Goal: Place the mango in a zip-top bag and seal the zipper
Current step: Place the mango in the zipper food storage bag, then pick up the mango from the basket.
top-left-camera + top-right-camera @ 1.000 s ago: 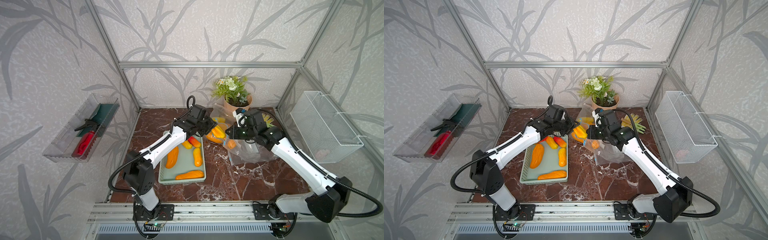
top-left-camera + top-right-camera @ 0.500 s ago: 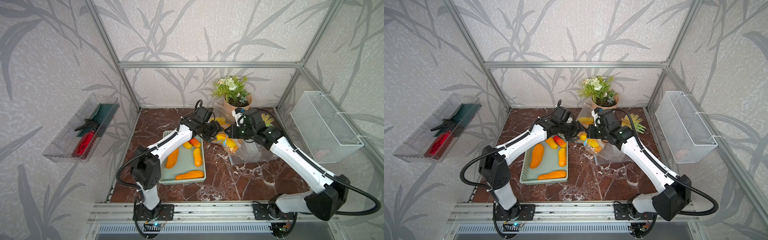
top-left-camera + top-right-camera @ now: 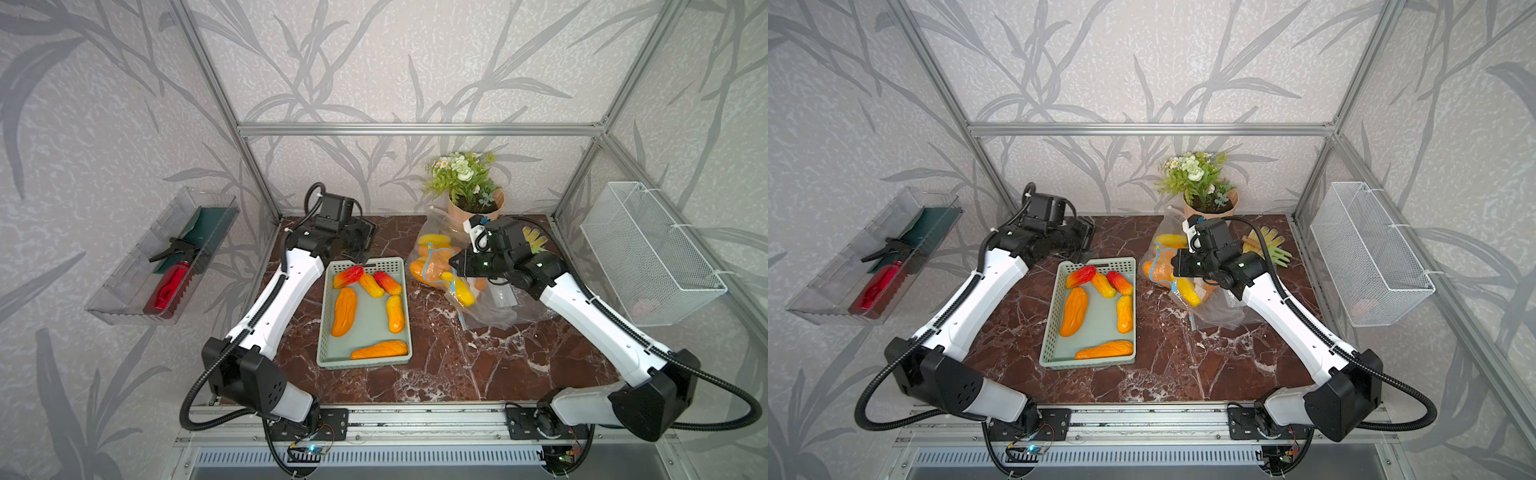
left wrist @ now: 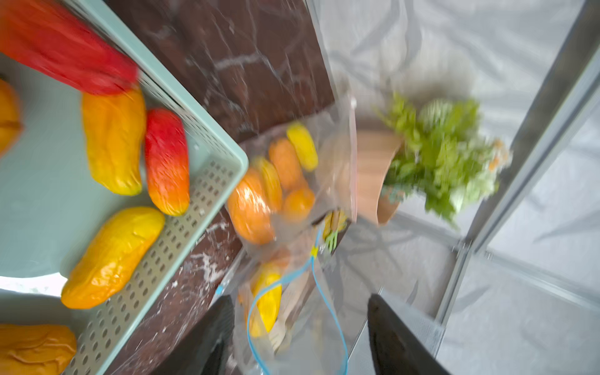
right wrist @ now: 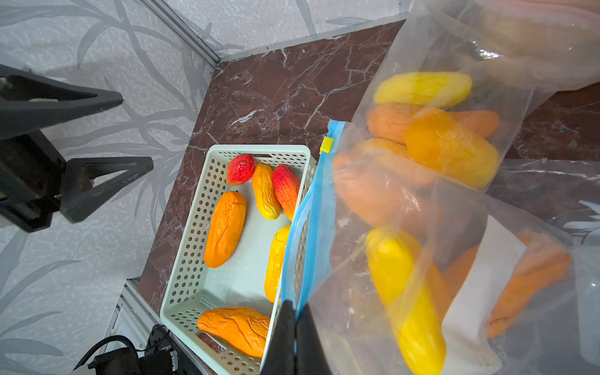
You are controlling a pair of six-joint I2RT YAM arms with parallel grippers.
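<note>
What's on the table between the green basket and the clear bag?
Nothing; only bare marble table separates the basket from the bag, as both top views show.

It was a robot test cell dressed like a home: a metal frame held leaf-print panels around a marble-look table, a left arm and a right arm were mounted on a rail, and a plant stood at the back.
</note>
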